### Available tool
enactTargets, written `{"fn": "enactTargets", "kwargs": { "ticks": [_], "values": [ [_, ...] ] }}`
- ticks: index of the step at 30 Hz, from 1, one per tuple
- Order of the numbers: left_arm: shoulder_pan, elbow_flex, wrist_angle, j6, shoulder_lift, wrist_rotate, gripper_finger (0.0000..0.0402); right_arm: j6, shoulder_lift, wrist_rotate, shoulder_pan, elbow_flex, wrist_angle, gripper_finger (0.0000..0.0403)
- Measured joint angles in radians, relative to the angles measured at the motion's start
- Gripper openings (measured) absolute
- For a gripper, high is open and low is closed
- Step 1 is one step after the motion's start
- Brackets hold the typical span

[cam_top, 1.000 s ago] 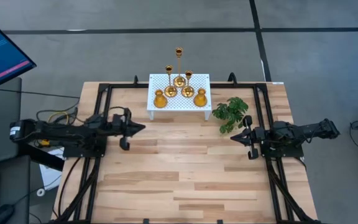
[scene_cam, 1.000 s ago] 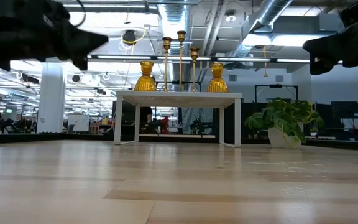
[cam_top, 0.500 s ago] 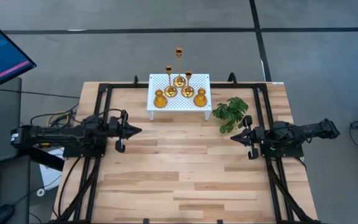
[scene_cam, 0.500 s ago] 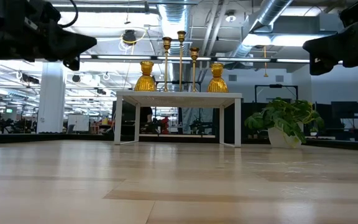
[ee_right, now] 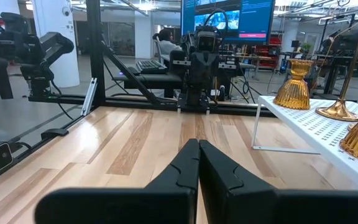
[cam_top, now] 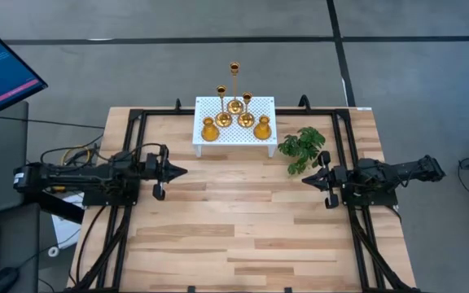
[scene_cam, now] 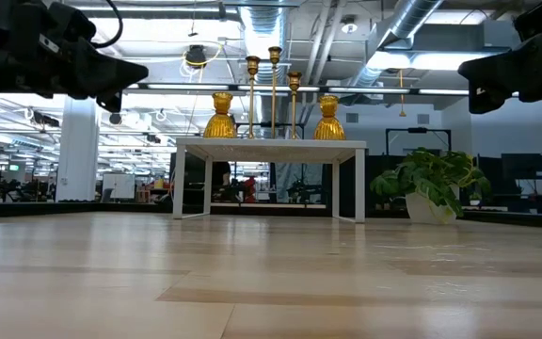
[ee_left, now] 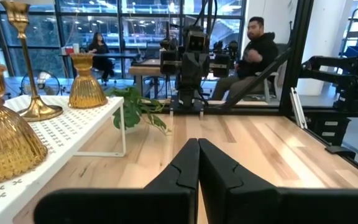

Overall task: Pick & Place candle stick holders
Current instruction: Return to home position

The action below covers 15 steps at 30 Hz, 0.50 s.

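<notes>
Over at the far middle of the pale wooden table, finding all five small shiny gold metal candle stick holders grouped on top of the white perforated metal stand, and seeing nothing else up there. Counting two short bulbous ones toward the stand's near edge and three tall thin-stemmed ones between and behind them, packed close but probably not touching, though hard to be sure from the low view. Hovering the left gripper above the table's left side, well apart from the stand, with fingers pressed flat together and gripping nothing. Mirroring that on the right side with the right gripper, likewise closed tight and empty, sitting just beside the green leafy plant. Judging the placing as finished, leaving only the return to rest. Watching from here for two risks: brushing the plant's leaves through any swing of the right gripper toward the far side, and clipping the stand's near left leg through a low sweep of the left arm, either way jolting the tall holders, top-heavy on narrow bases and likely toppling into each other. Favouring height and a straight outward pull for both grippers.
</notes>
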Motion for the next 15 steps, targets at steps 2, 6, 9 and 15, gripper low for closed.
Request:
{"fn": "enactTargets", "kwargs": {
  "ticks": [2, 6, 9, 15],
  "values": [
    [0.0, 0.0, 0.002, 0.0, 0.006, 0.0, 0.0004, 0.0, 0.0, 0.0, 0.0, 0.0, 0.0, 0.0],
    [0.0, 0.0, 0.006, 0.0, 0.021, 0.0, 0.0004, 0.0, 0.0, 0.0, 0.0, 0.0, 0.0, 0.0],
    [0.0, 0.0, 0.007, 0.0, 0.034, 0.0, 0.0004, 0.0, 0.0, 0.0, 0.0, 0.0, 0.0, 0.0],
    [0.0, 0.0, 0.01, 0.0, 0.015, 0.0, 0.0004, 0.0, 0.0, 0.0, 0.0, 0.0, 0.0, 0.0]
  ]
}}
